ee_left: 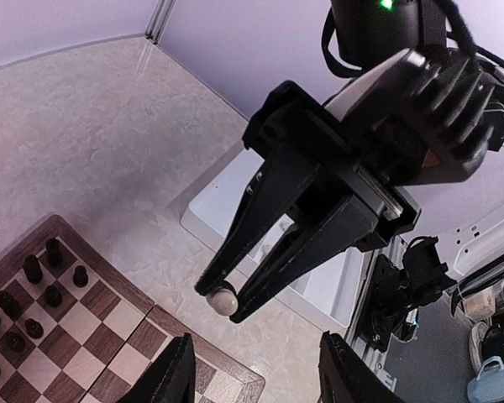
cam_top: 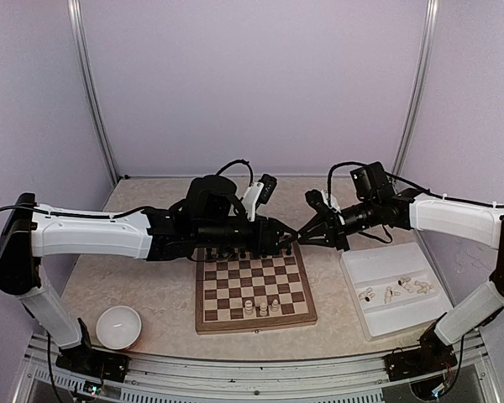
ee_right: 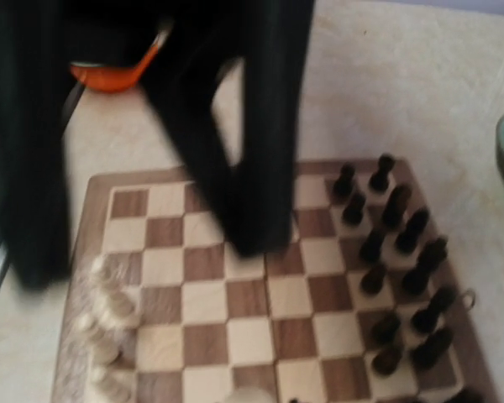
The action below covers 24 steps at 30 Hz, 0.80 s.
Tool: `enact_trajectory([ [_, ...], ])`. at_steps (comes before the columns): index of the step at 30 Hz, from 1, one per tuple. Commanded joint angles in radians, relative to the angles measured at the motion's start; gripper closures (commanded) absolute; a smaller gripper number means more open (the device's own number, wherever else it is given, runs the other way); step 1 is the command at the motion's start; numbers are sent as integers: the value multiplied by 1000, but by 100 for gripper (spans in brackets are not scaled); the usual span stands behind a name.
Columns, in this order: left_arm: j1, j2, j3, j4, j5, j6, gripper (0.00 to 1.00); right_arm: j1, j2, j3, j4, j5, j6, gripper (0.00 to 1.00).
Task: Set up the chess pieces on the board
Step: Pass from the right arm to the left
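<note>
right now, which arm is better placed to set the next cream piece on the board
Right, probably. The right fingers are shut on a cream piece by the board's far corner, ready to carry to a square. The left fingers stand apart and empty.

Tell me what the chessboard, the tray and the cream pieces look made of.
Chessboard: likely wood, brown and pale squares, dull sheen. Tray: probably plastic, smooth uniform white, moulded rim. Cream pieces: seemingly wood, pale and matte, too small to confirm.
</note>
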Motion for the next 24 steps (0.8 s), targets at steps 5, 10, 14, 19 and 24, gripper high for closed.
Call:
enact_trajectory([
  [5, 8, 50, 33, -13, 38, -55, 53, 65, 45, 70, 42, 6, 7, 89],
  [10, 15, 55, 24, 8, 44, -81, 57, 95, 37, 70, 19, 34, -21, 88],
  [14, 35, 42, -11, 67, 90, -118, 58, 100, 23, 64, 14, 51, -30, 88],
  [19, 49, 27, -37, 122, 150, -157, 55, 102, 9, 52, 14, 68, -39, 88],
  [24, 50, 37, -41, 144, 179, -187, 59, 105, 2, 55, 9, 70, -42, 88],
])
